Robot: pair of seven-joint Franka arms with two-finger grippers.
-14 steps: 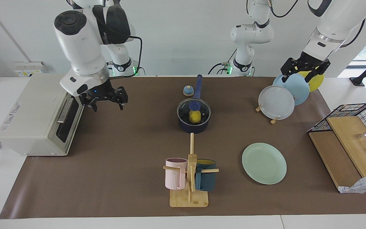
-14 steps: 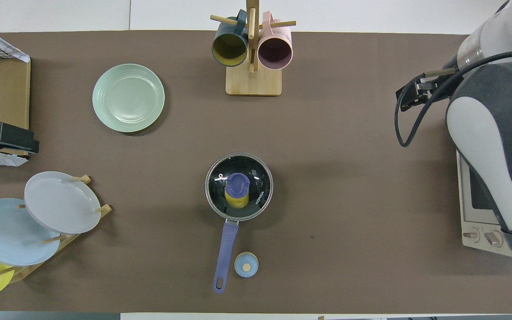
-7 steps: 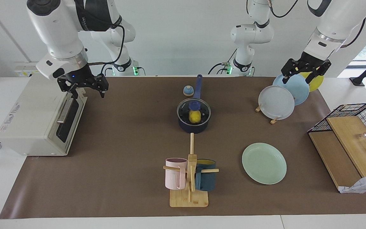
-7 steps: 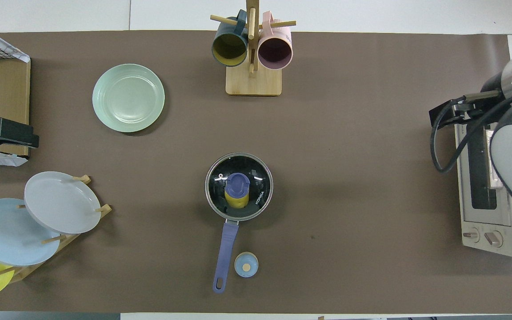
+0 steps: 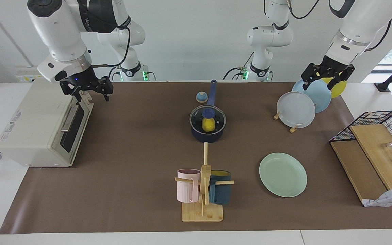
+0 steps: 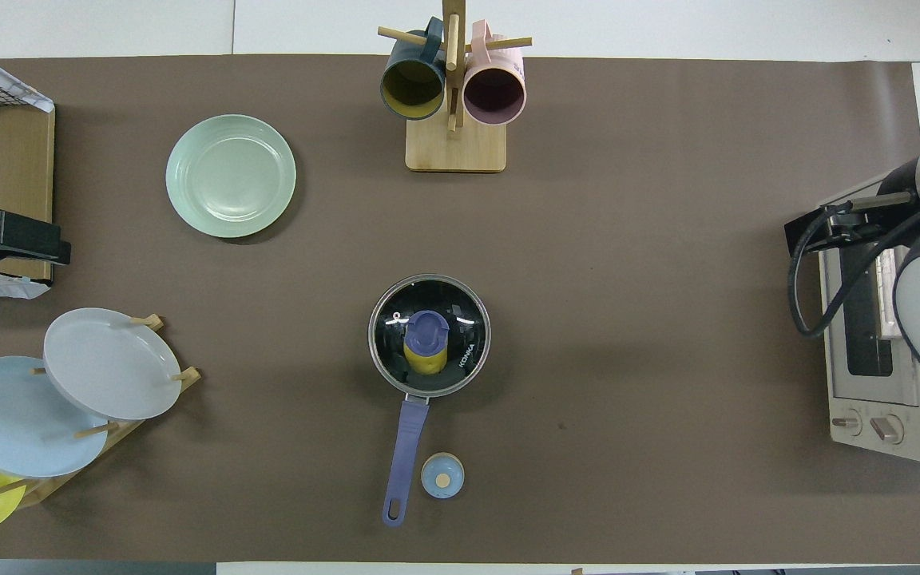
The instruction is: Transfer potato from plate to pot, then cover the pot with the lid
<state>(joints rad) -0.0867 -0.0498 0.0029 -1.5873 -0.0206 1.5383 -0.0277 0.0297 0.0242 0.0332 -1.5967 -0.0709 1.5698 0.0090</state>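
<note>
Brown matting covers the table under both my arms, and nothing on it is in my hands. My right gripper (image 5: 86, 89) hangs with its fingers spread and empty above the top edge of the toaster oven (image 5: 39, 126); a second ago it was out over the mat, nearer the pot, so it has swung away toward its own end of the table. My left gripper (image 5: 326, 74) hangs open and empty beside the rack of upright plates (image 5: 303, 103), where it was a second ago, waiting. Out from both of them, near the middle of the mat, the pot (image 5: 208, 134) sits with the lid (image 6: 430, 335) flat on its rim, and the potato (image 5: 208, 125) shows yellow through the glass, inside the pot. The plate (image 5: 283, 174) lies bare, farther from my bases than the pot and toward my left arm's end. I judge both steps done: potato moved, pot covered, and my right arm's retreat is simply clearing off after setting the lid down.
</note>
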